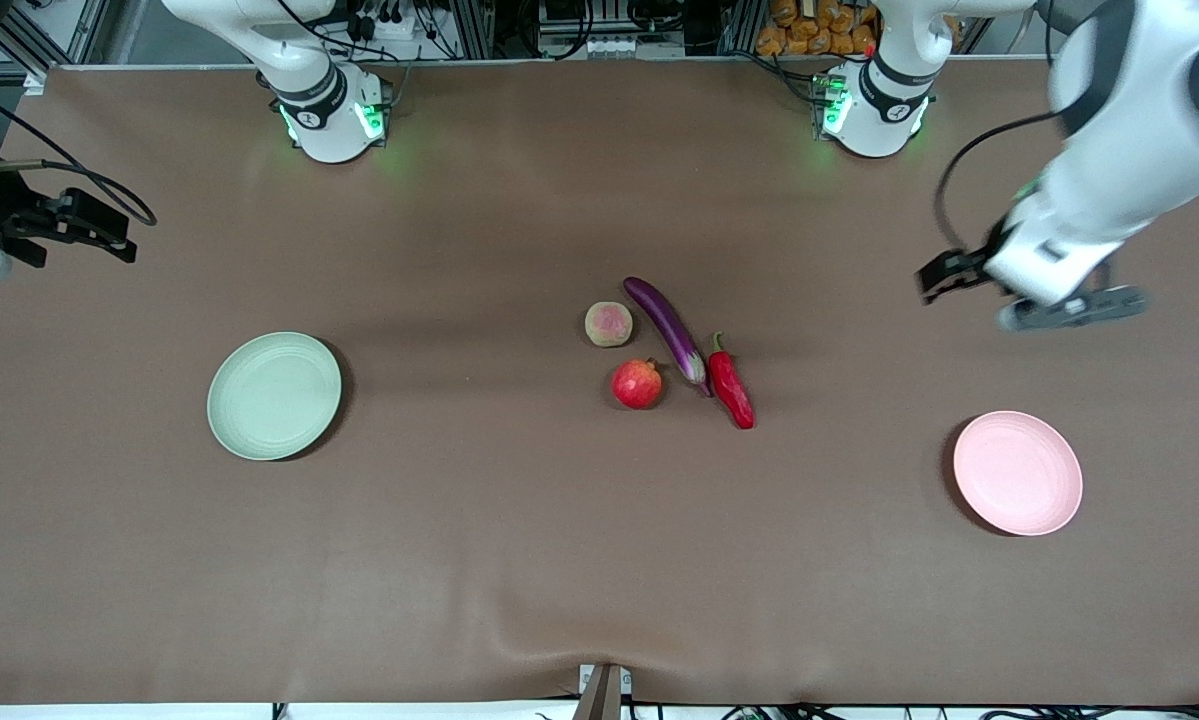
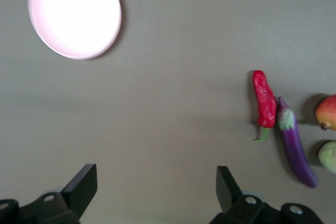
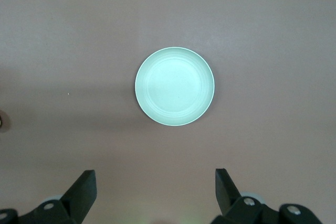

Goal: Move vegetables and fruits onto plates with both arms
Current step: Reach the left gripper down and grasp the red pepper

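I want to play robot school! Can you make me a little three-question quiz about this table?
1. True or false: the green plate holds no food.
2. Which lies nearest the front camera? A pomegranate B red chili pepper C eggplant
3. Fill in: the tan-green fruit sits beside the ____.

Key: 1 true. 2 B. 3 eggplant.
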